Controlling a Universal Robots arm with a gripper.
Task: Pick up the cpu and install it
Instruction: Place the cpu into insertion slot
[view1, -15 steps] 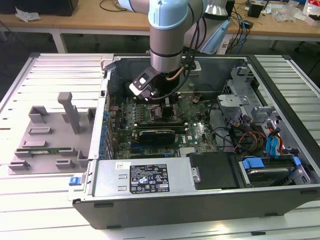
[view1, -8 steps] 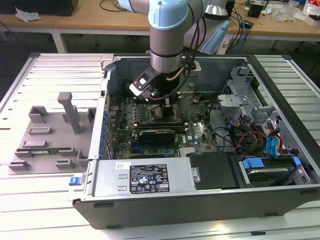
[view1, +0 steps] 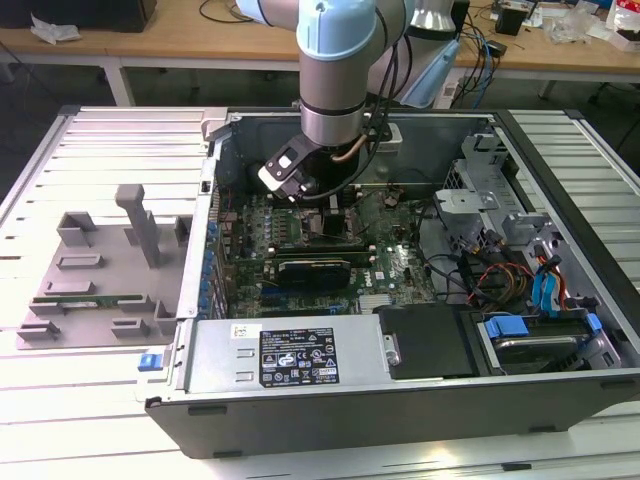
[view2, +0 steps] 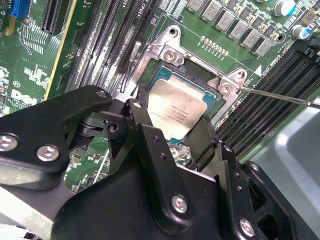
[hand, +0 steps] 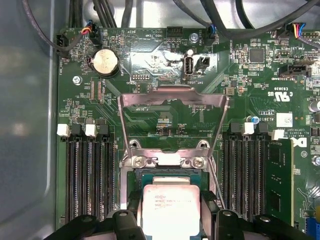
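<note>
A white slatted table (view1: 100, 150) carried the open computer case (view1: 420, 395). In the second wrist view, the gripper (view2: 170, 122) pinched the cpu (view2: 182, 107) by opposite edges. In the first wrist view, it sat over the socket (hand: 150, 174), load plate (hand: 172, 97) raised (likely light, stiff, delicate underneath).

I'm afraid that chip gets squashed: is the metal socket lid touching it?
Apart. In the first wrist view the metal socket lid stands swung open, with a clear gap between its hinge end and the cpu.
</note>
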